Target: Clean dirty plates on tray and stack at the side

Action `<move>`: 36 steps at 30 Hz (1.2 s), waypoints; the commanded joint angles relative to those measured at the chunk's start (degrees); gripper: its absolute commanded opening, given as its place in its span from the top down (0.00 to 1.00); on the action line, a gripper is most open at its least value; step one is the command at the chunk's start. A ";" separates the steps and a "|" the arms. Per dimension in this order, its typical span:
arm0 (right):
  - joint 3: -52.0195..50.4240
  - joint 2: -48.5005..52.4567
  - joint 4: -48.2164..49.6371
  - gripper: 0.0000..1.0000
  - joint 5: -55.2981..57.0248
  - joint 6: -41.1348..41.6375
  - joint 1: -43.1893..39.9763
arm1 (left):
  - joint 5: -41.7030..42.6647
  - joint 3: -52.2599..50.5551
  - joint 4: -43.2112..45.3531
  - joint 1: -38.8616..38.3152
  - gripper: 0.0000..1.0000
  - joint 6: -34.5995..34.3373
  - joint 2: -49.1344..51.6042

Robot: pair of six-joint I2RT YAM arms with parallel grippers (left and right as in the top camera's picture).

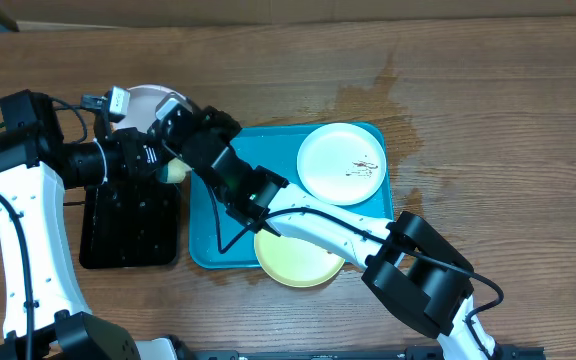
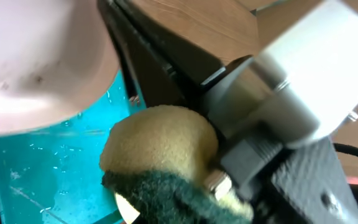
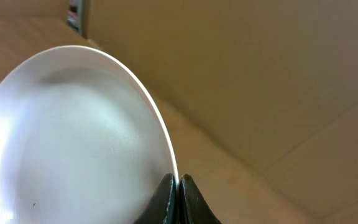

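Closest to the overhead camera is the big white and black right arm. It reaches from the lower right of the frame up to the upper left. Under it is the wide brown wooden table, which has a dark wet patch near the top middle.

The large turquoise-blue plastic tray sits in the middle of the frame. A smaller black rectangular tray lies just beside it on the left.

Three plates show. A round white plate with brown smears lies in the upper right part of the blue tray. A round pale yellow-green plate is at the tray's lower edge and hangs over it a bit. The arm hides much of it, so I cannot tell if it is clean. The third round white plate is held up past the upper left corner of the blue tray.

The right gripper is pinched tight on that plate's rim. The left gripper is squeezed on a small yellow sponge with a green scrubby side, and the sponge is right by the held plate.

I think the job is at an early stage. One plate is being wiped, and the left wrist view shows tiny dark specks on it. No stack shows at the side yet. Two plates are left on the tray, and at least one is dirty.
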 commanded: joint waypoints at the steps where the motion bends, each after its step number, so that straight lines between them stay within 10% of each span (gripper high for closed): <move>1: 1.77 0.28 -4.52 0.96 -8.02 19.39 4.61 | 5.11 0.44 0.83 -2.43 0.96 1.44 -0.57; 18: 1.77 -9.64 -34.14 0.96 -17.18 43.67 -8.50 | 3.10 0.44 2.97 -2.43 0.96 -0.04 -0.57; 28: 1.55 -9.64 -50.31 0.96 -27.85 45.70 -18.67 | -45.24 0.42 8.20 -6.03 0.96 -15.76 -0.33; 36: 1.49 -7.34 -53.55 0.94 -28.83 54.69 -17.75 | -56.96 0.39 6.43 -14.34 0.96 -17.57 1.92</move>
